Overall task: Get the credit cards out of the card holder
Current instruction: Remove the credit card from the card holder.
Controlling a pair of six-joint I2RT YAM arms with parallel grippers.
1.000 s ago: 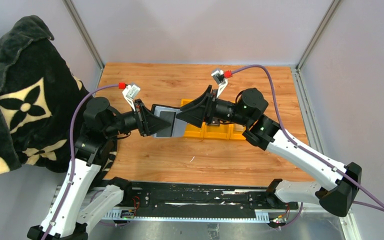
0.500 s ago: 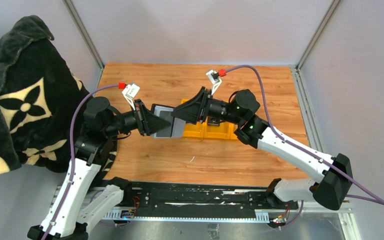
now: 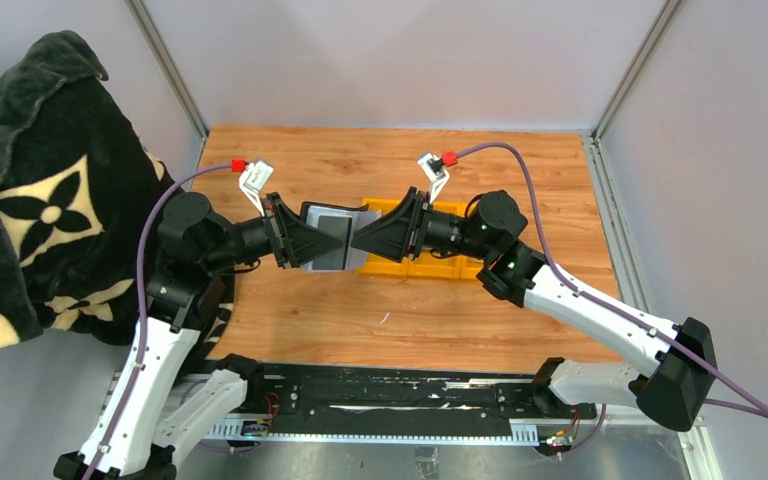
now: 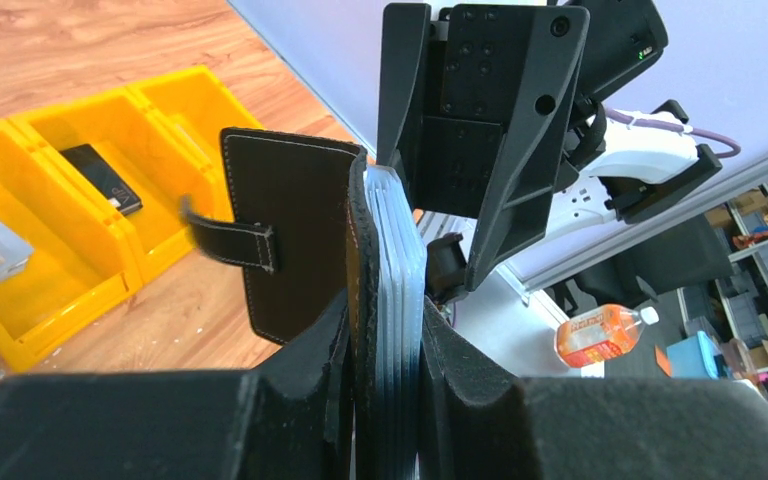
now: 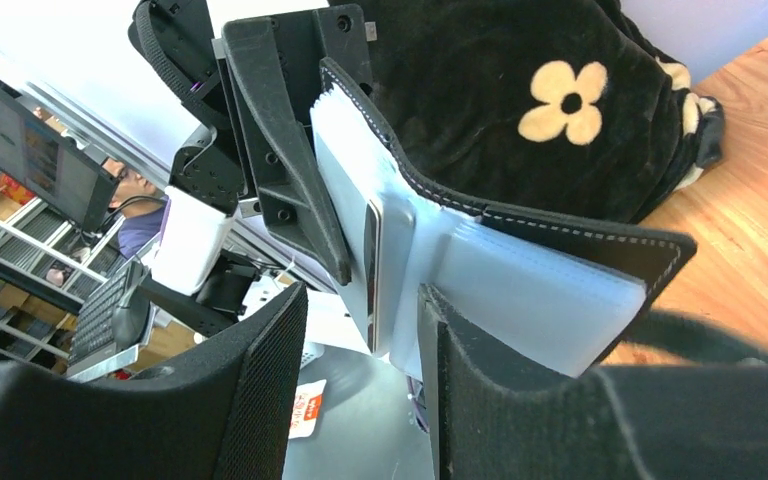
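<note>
Soft, even light falls from above. The tabletop (image 3: 360, 310) carries only faint, soft-edged shadows and no glare, and the overhead view is sharp throughout. In the left wrist view the card holder (image 4: 300, 240) is crisp, while the left claw (image 4: 385, 312) just below it is a dark, unfocused mass. In the right wrist view the area left of the card holder is bright in places, and the right claw (image 5: 360, 295) below it looks soft.

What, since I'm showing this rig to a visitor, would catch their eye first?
Mid-table, the left gripper clamps the black card holder in the air, with pale credit cards showing inside. The right gripper straddles their edge with its jaws apart. A black flowered blanket hangs at far left.
</note>
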